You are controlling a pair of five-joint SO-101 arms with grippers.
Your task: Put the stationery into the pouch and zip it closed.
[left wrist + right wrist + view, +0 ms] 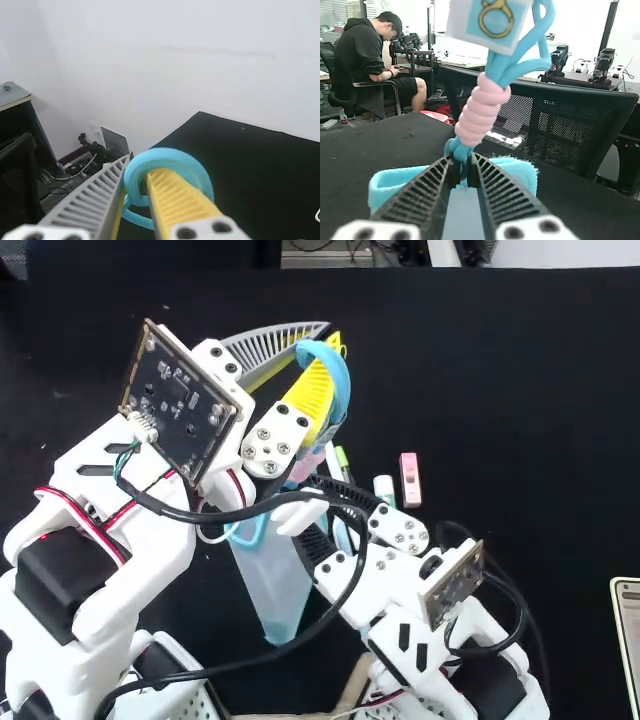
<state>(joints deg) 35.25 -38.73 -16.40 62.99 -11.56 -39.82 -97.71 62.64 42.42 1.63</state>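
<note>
Pouch (pixel 275 590): its cord (pixel 461 147) clamped in my right claw (pixel 462 160); left claw (pixel 136 170) shut, ring (pixel 170 156) hooked over one finger, probably bracing for zipping.

From the high camera I look steeply down on the black table (pixel 520 390), both arms close beneath the lens. My left wrist camera sights close along the left gripper (pixel 137 167), angled up at a white wall (pixel 175 60). The right wrist camera runs level along the right gripper (pixel 462 159) into an office. Shared with overhead: the blue loop (pixel 338 370) (pixel 167 157) and the pouch (pixel 275 585) (pixel 395 185).
</note>
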